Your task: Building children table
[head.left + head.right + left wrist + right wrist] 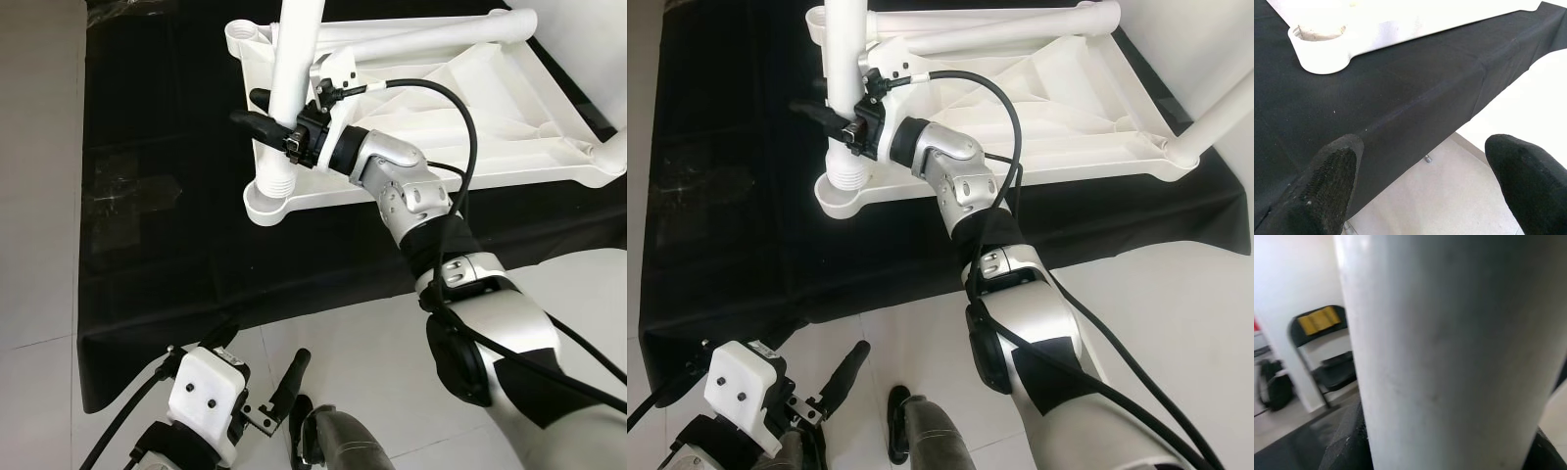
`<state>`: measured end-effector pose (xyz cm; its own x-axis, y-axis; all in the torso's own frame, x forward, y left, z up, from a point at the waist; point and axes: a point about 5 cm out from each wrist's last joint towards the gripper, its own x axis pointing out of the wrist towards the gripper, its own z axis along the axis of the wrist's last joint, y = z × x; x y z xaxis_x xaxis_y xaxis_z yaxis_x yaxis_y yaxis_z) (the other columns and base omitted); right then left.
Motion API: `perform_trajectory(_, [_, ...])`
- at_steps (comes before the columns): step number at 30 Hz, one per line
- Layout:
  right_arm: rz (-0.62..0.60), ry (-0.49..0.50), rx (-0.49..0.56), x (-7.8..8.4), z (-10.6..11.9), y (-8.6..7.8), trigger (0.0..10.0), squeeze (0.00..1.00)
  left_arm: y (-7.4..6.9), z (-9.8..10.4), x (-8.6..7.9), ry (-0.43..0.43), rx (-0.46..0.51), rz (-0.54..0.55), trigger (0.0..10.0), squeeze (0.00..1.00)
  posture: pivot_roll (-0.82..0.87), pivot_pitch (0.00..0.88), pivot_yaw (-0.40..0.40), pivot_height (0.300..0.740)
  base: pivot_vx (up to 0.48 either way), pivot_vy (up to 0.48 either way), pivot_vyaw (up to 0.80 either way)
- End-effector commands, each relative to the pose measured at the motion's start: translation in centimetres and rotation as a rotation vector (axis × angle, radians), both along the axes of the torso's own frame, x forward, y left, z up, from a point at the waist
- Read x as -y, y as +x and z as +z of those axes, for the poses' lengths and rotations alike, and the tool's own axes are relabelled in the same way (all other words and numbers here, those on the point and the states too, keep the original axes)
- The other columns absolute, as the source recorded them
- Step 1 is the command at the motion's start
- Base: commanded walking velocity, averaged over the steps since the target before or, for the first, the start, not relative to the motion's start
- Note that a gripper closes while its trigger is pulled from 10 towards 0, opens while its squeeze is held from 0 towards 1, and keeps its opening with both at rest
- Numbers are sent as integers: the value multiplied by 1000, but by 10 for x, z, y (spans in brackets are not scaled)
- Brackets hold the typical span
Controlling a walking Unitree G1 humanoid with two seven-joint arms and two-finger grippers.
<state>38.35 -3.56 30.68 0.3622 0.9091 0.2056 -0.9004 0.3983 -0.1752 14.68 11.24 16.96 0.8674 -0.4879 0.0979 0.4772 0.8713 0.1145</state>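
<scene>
Upright just above tabletop (509,108) corner socket, white leg (292,88), clamped by right end effector (263,110), left end effector (1425,186) wide.

A thick white table leg (1449,352) stands upright, very close to the camera. Black fingers (1344,440) press against it low on either side. Behind, a dark folding chair (1327,357) with a yellow backrest panel stands against a pale wall.

White plastic tabletop (509,117) upside down on black cloth, white leg (292,88) upright in corner socket (269,201)
</scene>
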Motion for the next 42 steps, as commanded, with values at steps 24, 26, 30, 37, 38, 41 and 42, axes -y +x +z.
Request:
perform_trajectory(24, [-121,-4,-102,-11,-33,1,10000,0,4,-8,0,6,-36,14,10000,0,-142,300,-146,740,0,0,0])
perform_trajectory(26, [-143,-41,-145,-3,-38,4,10000,0,4,-8,-1,7,-34,14,10000,0,-145,298,-144,740,0,0,0])
perform_trajectory(30, [-143,-55,-160,-2,-41,4,10000,0,4,-8,-1,7,-34,14,10000,0,-145,298,-144,740,0,0,0])
perform_trajectory(37, [39,-134,-154,-12,-55,-12,10000,0,3,-8,-1,7,-37,10,10000,0,-144,311,-145,740,0,0,0])
perform_trajectory(38, [106,-141,-138,-15,-56,-18,10000,0,3,-8,-1,7,-37,10,10000,0,-142,317,-146,740,0,0,0])
perform_trajectory(41, [296,-163,-95,-15,-57,-35,10000,0,3,-8,-1,8,-37,12,10000,0,-141,318,-145,740,0,0,0])
perform_trajectory(42, [296,-163,-95,-15,-57,-35,10000,0,3,-8,-1,8,-37,12,10000,0,-141,318,-145,740,0,0,0])
